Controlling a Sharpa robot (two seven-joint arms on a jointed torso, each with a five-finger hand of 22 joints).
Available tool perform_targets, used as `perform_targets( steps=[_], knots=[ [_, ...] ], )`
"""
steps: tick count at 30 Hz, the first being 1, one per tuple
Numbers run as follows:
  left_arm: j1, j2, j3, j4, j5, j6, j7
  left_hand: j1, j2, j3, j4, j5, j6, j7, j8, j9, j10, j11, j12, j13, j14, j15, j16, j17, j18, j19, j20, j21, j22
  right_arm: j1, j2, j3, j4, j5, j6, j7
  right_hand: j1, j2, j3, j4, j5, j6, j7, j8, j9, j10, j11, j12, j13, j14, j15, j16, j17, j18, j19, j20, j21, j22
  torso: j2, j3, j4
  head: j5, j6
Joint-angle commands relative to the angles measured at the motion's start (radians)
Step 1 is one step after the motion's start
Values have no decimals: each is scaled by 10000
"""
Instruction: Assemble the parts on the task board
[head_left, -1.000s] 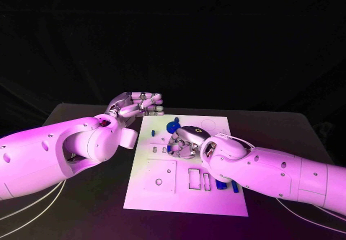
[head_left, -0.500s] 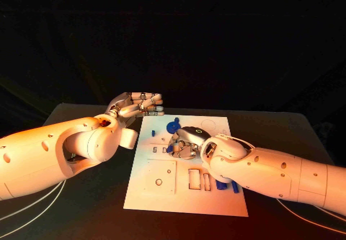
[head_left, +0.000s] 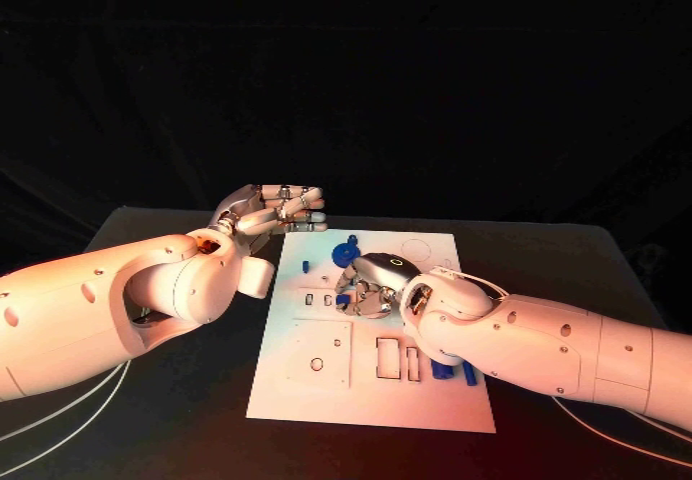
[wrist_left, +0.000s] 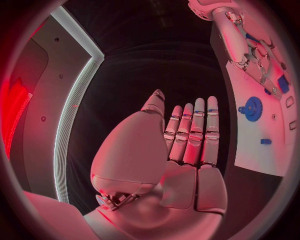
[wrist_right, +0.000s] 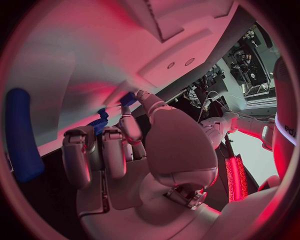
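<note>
1. We see the right hand (wrist_right: 134, 150) with its fingers curled down against the white task board (wrist_right: 94, 55).
2. We see a small blue part (wrist_right: 100, 122) at its fingertips.
3. A long blue piece (wrist_right: 22, 132) lies on the board, apart from the hand.

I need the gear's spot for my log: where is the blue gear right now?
In the head view the blue gear sits on the task board near its far edge, just beyond the right hand.
</note>
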Motion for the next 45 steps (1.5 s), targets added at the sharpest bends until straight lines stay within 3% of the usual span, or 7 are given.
perform_targets(
  steps=[1, 8, 23, 45],
  knots=[
    [11, 6, 6, 25, 18, 164, 35, 61, 7, -19, -26, -55, -15, 61, -34, 5, -55, 22, -33, -3, -12, 3, -49, 17, 50, 62, 28, 34, -17, -15, 5, -9, 13, -109, -15, -2, 37, 183, 75, -17, -32, 158, -48, 116, 42, 134, -59, 93, 77, 866, 57, -48, 1905, -142, 1030, 75, 55, 2633, -3, 0, 1, 0, 3],
    [11, 2, 6, 24, 18, 158, 35, 61, 7, -23, -27, -55, -20, 65, -40, 5, -64, 25, -43, -5, -11, 4, -53, 18, 50, 62, 28, 33, -19, -15, -27, -8, 63, -108, -121, -30, 132, 278, 165, -62, -23, 315, -116, 216, 83, 236, -119, 196, 180, 877, 10, -29, 1944, -142, 1030, 45, 55, 2633, 0, 4, -3, -4, 24],
    [11, -46, 6, 41, 18, 170, 12, 64, 7, -26, -29, -54, -22, 65, -44, 4, -69, 27, -49, -6, -10, 5, -56, 20, 50, 63, 28, 34, -20, 23, -455, -4, 535, -549, -415, -209, -211, -250, -283, 25, -131, -211, 34, -7, -19, -179, 15, -214, -221, 862, 99, -59, 1896, -134, 1010, 86, 32, 2613, -12, -3, -10, -21, 10],
    [11, -82, 6, 60, 18, 198, -31, 69, 5, -32, -32, -55, -28, 68, -53, 3, -80, 30, -61, -8, -7, 7, -63, 22, 50, 64, 27, 33, -23, 24, -588, -6, 653, -674, -144, -301, -109, -228, -365, -6, -148, -182, 30, 43, -5, -148, 16, -157, -167, 866, 113, -52, 1915, -142, 1030, 112, 54, 2632, 1, -1, 9, -54, -14]
  ],
)
